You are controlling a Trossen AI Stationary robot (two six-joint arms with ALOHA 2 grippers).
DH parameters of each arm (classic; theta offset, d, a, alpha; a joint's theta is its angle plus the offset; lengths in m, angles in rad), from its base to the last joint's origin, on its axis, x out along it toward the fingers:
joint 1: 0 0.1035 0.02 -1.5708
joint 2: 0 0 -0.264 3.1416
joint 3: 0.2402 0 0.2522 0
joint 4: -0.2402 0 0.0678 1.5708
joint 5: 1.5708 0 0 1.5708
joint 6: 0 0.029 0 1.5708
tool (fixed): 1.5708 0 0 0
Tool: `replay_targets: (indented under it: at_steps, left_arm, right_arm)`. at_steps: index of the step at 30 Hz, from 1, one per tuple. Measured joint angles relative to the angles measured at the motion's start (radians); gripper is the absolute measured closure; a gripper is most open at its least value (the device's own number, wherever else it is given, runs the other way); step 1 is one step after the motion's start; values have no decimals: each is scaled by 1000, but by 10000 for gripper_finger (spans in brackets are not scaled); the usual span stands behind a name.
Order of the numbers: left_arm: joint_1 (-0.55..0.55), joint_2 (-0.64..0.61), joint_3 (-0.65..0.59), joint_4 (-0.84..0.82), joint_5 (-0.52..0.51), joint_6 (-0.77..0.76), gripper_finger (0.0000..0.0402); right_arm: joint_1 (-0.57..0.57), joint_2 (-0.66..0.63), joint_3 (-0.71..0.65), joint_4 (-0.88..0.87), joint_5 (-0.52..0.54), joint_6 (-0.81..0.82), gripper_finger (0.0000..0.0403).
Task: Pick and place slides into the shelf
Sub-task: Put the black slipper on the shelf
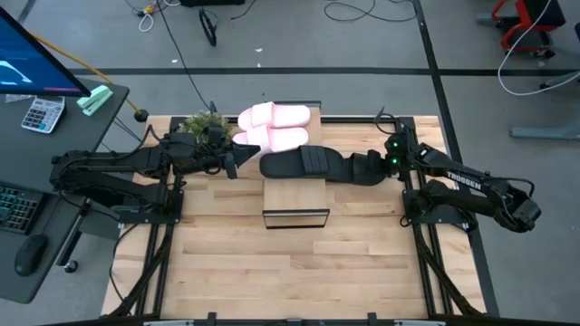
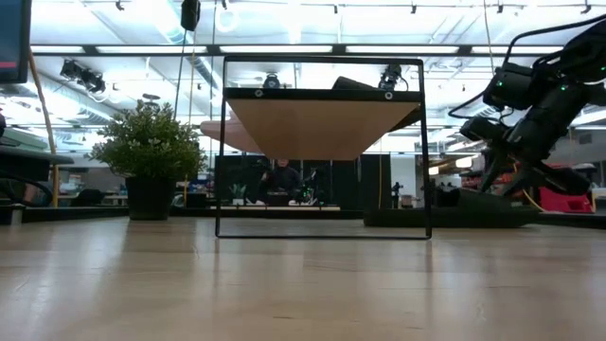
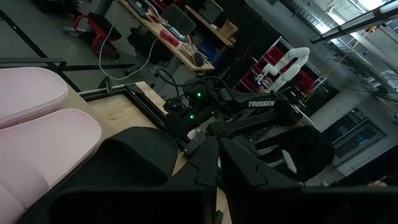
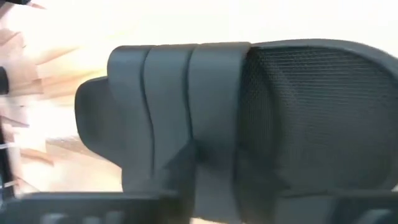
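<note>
The shelf (image 1: 294,192) stands mid-table, and its plank top shows from below in the low view (image 2: 312,128). The pale pink pair (image 1: 272,127) lies side by side on the plank's far part and also shows in the left wrist view (image 3: 37,137). One black slide (image 1: 304,163) lies crosswise on the plank nearer, strap up (image 4: 180,106), toe toward the table's right. A second black slide lies on the table, right of the shelf. My right gripper (image 1: 361,169) is at this second slide, closing on it. My left gripper (image 1: 236,163) hovers just left of the plank slide's heel, beside the pink pair. My right gripper is closing on the second black slide, coming from the table's right. The gripper's own body hides the place of contact in the wrist view. The slide lies flat with its sole on the tabletop.
A small potted plant (image 1: 201,125) stands at the table's far-left part, close behind my left arm. The slatted tabletop (image 1: 290,272) stretches bare toward the near edge. Off the table's left, a desk carries a calculator (image 1: 43,114), a keyboard and a mouse.
</note>
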State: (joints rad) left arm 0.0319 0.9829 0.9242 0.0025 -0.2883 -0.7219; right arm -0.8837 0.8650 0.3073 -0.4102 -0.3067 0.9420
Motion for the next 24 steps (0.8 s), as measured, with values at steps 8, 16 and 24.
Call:
replay_targets:
  at_steps: [8,16,24]
  left_arm:
    - [0,0,0,0,-11,0,390]
    - [0,0,0,0,-16,0,381]
    - [0,0,0,0,-26,1,384]
  right_arm:
    - [1,-21,8,-13,30,-11,393]
    - [0,-66,111,-8,119,-8,396]
    - [0,-68,269,-61,243,-52,396]
